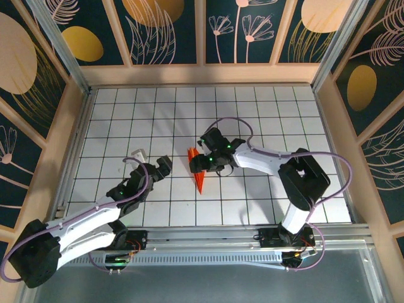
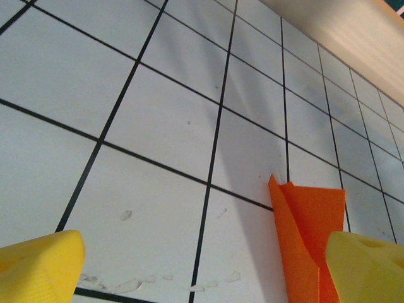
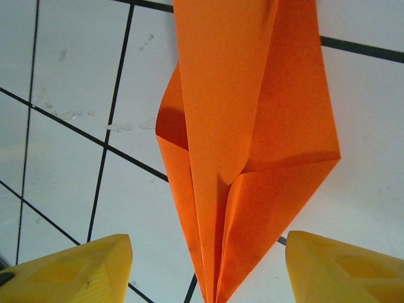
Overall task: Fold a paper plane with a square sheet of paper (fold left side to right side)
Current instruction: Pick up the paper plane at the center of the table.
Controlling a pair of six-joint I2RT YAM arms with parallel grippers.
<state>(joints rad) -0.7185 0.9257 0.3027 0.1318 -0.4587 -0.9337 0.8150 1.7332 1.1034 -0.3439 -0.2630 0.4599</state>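
White gridded table [image 1: 126, 113] with thin black lines, boxed in by dark teal walls [image 1: 265, 31] printed with gold discs and pale leaf outlines. Near the middle of the table lies the paper plane [image 1: 198, 173], bright orange and folded into a slim dart, its narrow point toward the near edge.

From the right wrist camera the paper plane [image 3: 246, 126] shows layered flaps that widen away from the camera and narrow to a point close to it. The right gripper [image 3: 208, 271] hovers over the paper above that pointed end; its yellow fingertips [image 3: 69, 265] stand apart, one on each side of the paper, with bare table visible between each tip and the orange edge. From above, the right gripper [image 1: 203, 163] sits over the upper part of the dart.

The left gripper [image 1: 153, 163] is just to the left of the paper, jaws spread wide and holding nothing. In its wrist view the orange paper [image 2: 309, 233] lies just beside one yellow fingertip [image 2: 369, 265], partly hidden behind it.
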